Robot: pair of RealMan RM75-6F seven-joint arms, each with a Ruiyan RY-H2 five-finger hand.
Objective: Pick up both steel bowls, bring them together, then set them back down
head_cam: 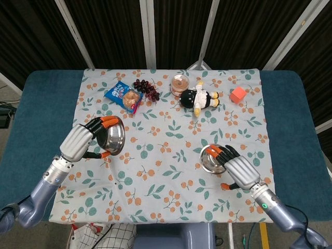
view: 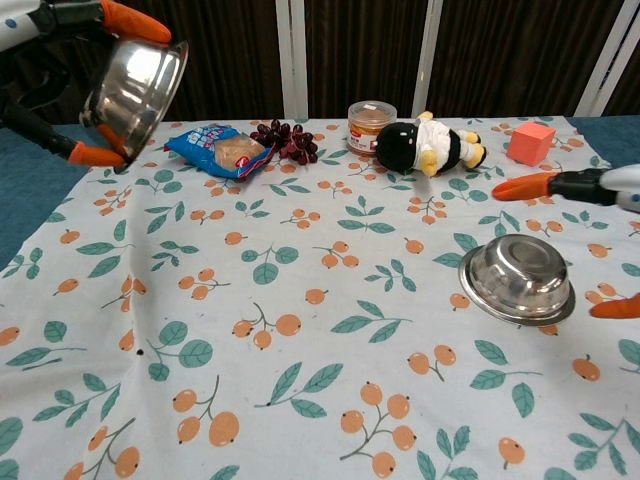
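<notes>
One steel bowl (head_cam: 113, 136) is being gripped by the left hand (head_cam: 80, 143) at the left of the head view, fingers curled over its rim and thumb beneath. In the chest view it is being held clear of the desk (head_cam: 31, 119) at the upper left of the frame, tilted on its side with the hollow facing right.

At the lower right of the head view, the right hand (head_cam: 239, 170) is being held spread over the second steel bowl (view: 517, 279), its orange-tipped fingers (view: 523, 185) reaching across the near rim. In the chest view a fingertip is showing above the bowl and another just beside its right edge, apart from the metal; nothing is being held, and the bowl is resting upside down on the cloth (head_cam: 171, 171).

So roughly a quarter of the task is judged done: one bowl is raised, the other is not yet grasped, and the bringing together and setting down are left.

Both bowls are round, polished and mirror-bright, with thin flared rims, likely slippery under hard fingertips. The cloth is soft and lightly wrinkled, printed with leaves and orange berries, and is covering a blue desk.
</notes>
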